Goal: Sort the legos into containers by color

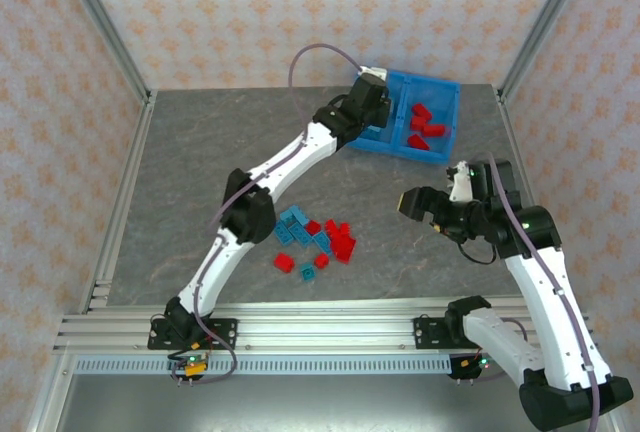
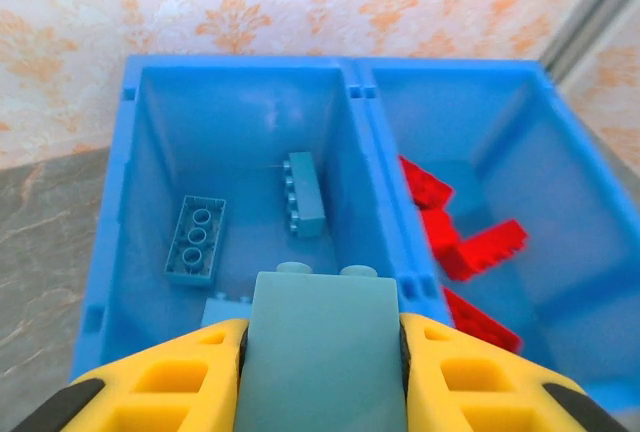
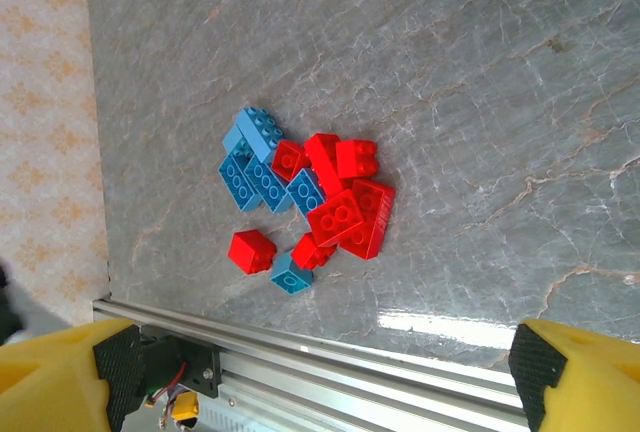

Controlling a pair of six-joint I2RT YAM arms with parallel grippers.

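My left gripper (image 2: 320, 377) is shut on a light blue lego (image 2: 320, 347) and hangs over the left compartment of the translucent blue bin (image 2: 385, 202). Other light blue legos (image 2: 197, 237) lie in that compartment. Red legos (image 2: 480, 247) lie in the right one. From above, the left gripper (image 1: 372, 102) is at the bin (image 1: 452, 122), where the red legos (image 1: 425, 127) show. A mixed pile of red and blue legos (image 1: 315, 240) (image 3: 305, 197) lies on the table. My right gripper (image 1: 415, 202) (image 3: 320, 367) is open and holds nothing, to the right of the pile.
An aluminium rail (image 1: 330, 332) (image 3: 350, 362) runs along the near table edge, close to the pile. Slanted frame posts (image 1: 110, 32) stand at the back corners before patterned walls. Grey marble tabletop (image 1: 200, 152) lies between pile and bin.
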